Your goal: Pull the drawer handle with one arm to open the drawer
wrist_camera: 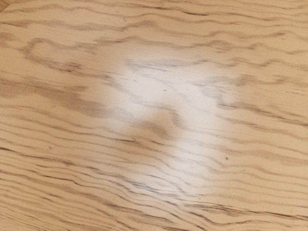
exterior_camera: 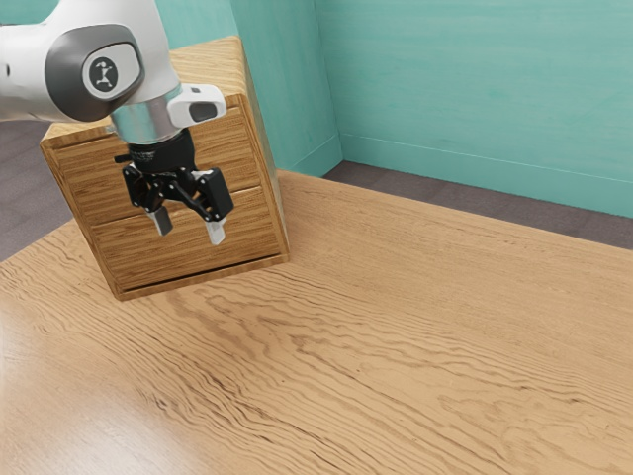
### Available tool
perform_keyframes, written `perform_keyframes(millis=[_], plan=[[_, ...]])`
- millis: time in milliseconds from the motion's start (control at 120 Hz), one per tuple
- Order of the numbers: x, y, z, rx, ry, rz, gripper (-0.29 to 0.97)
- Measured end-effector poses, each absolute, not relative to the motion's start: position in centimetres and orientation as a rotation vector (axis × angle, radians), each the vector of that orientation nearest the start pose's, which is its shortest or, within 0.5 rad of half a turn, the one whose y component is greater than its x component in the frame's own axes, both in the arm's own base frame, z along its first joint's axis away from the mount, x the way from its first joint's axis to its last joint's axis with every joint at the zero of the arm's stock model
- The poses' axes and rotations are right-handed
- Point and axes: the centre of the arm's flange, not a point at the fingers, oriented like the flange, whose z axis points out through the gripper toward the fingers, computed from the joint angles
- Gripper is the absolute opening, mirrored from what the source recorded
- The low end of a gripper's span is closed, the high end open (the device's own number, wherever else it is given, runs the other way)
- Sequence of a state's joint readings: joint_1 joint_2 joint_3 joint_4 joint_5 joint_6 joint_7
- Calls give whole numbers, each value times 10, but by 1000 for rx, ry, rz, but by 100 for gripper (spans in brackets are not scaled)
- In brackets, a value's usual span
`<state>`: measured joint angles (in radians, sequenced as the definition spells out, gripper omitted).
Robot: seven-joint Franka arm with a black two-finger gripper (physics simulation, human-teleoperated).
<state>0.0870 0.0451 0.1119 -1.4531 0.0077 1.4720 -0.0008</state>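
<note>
**While the gripper hangs spread, both drawer fronts sit flush**

Where the table [exterior_camera: 396, 346] runs toward the upper left of the exterior view, a wooden cabinet [exterior_camera: 252, 119] stands on it, close to the teal wall [exterior_camera: 475, 79]. Its face is turned toward the lower part of the frame and is split by a seam into two drawer fronts. The upper drawer [exterior_camera: 89, 173] and the lower drawer [exterior_camera: 178, 259] both lie level with the cabinet's face, so neither is pulled out.

The arm [exterior_camera: 79, 69] comes in at the upper left corner and bends down in front of that face. The gripper [exterior_camera: 188, 228] hangs across the seam between the two fronts. Its fingers [exterior_camera: 161, 220] point downward and stand well spread, pinching nothing. Whether they touch the cabinet face cannot be told from this angle.

A strip of grey-brown floor [exterior_camera: 495, 203] shows between the table's far edge and the wall, at the upper right.

From the wrist, the view is onto wood grain [wrist_camera: 57, 159] with a pale patch of glare [wrist_camera: 163, 110] at the middle of the frame. Whether that wood belongs to the table or the cabinet cannot be told.
</note>
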Motion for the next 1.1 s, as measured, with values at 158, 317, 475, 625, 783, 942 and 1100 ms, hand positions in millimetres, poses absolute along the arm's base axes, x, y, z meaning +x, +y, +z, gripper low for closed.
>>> perform_keyframes(millis=[158,317,475,625,783,942,1100], plan=[[544,111,656,-3123,-322,13,68],[501,98,741,-3118,-296,-250,68],[515,110,721,-3061,-314,-181,68],[524,127,706,-3006,-336,-136,68],[513,136,680,-2920,-265,-146,68],[488,124,657,-2754,-4,-288,68],[492,157,659,-2613,106,-347,68]])
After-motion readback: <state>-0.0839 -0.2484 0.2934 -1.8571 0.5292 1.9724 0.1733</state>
